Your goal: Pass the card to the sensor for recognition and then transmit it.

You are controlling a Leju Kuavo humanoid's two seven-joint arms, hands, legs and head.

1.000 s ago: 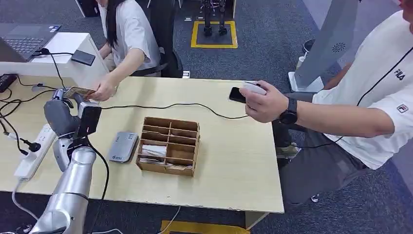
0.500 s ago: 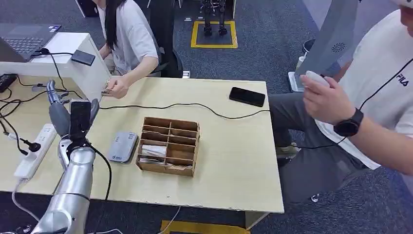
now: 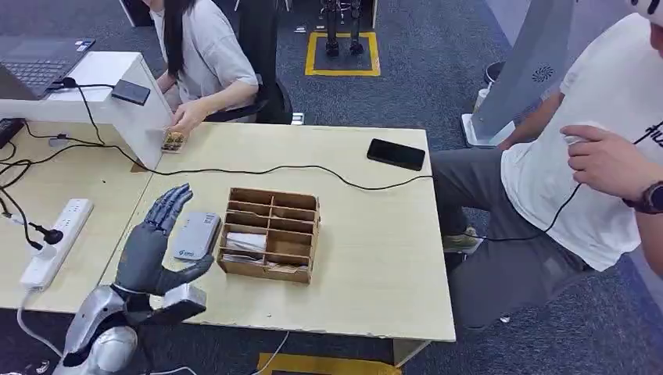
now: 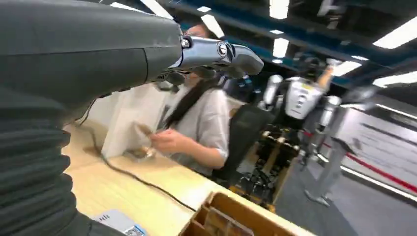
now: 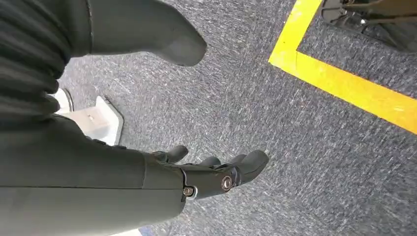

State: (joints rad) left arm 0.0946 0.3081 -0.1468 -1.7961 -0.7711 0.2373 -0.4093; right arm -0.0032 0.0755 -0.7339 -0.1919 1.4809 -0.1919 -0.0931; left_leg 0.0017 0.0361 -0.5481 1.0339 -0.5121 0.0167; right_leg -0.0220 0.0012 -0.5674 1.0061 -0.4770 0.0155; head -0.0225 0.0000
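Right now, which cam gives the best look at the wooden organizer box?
Head view: the whole wooden organizer box shows from above, every compartment open to sight, beside the grey sensor. Left wrist view catches just a blurred corner of it. Right wrist view looks at carpet.

I am looking into what appears to be an office used as a robotics lab. A pale wooden table (image 3: pixel 375 258) stands on dark grey carpet (image 3: pixel 438 70), with a white power strip (image 3: pixel 59 242) and black cables (image 3: pixel 313 168) trailing across it. An open laptop (image 3: pixel 39 62) sits on a raised white desk (image 3: pixel 102 78) at the far left. One person sits in a black office chair (image 3: pixel 262 47) behind the table; another sits at the right side. Yellow tape (image 3: pixel 344 55) marks a square on the carpet. In the left wrist view, long ceiling strip lights (image 4: pixel 280 10) run overhead, and another humanoid robot (image 4: pixel 300 98) stands in the background.
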